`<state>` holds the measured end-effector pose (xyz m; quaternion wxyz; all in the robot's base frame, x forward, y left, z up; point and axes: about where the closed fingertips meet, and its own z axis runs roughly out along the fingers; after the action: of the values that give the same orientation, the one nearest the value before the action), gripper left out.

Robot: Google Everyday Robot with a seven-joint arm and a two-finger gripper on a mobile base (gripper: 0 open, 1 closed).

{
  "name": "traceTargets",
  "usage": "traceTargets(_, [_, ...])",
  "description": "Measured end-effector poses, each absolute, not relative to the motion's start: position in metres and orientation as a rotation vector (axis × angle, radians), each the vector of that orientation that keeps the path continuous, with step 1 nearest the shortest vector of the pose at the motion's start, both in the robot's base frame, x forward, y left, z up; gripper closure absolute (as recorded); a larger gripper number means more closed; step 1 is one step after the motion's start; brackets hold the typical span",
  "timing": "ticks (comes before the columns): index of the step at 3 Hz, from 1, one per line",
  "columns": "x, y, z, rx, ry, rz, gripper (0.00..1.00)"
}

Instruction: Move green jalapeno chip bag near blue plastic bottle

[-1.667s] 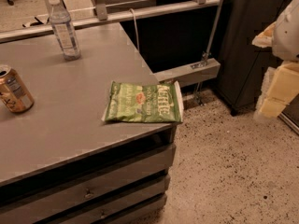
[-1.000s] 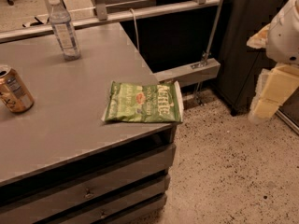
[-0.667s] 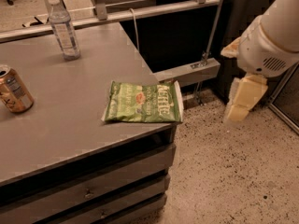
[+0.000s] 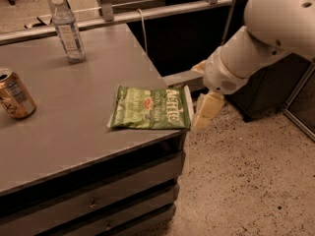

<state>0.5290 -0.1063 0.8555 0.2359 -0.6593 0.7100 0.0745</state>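
Where the table [image 4: 74,136] comes nearest, above the drawers [image 4: 98,200], the bag [image 4: 150,108] lies flat at the front right corner. Its long side runs across, and its right seam sits at or just over the table edge. Nothing holds it.

Gripper [image 4: 203,118]: just beside the bag's right end, off the table's side, pointing down, tip about level with the tabletop. Touching the seam or just clear of it: cannot tell. Spread, not pressed together. The arm [image 4: 256,48] reaches in from the upper right.

Can [image 4: 15,95]: standing at the left, well apart from the bag. Not part of the task.

Bottle [image 4: 68,29]: upright near the far edge, well apart from the bag, with bare tabletop between them.

Step, as judged: approach to the bag. Grasp not yet made, and the carry has not begun.

Next move, as judged: take hold of the right end. The seam at the edge looks the easiest purchase, since a flat crinkly bag gives little to pinch from above. Then travel diagonally back and left, and set the bag down near the bottle. Stop short of contact, as a light upright bottle would tip easily. The can lies off that path.
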Motion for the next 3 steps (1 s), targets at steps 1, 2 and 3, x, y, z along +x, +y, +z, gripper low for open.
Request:
traceTargets(1, [0.558,-0.079,0.841,-1.786,1.878,0.265,0.00])
traceTargets(2, [0.571,-0.060,0.838,-1.764,1.862,0.320,0.00])
traceTargets(3, [0.573,-0.049,0.835,-1.748,1.908,0.406,0.00])
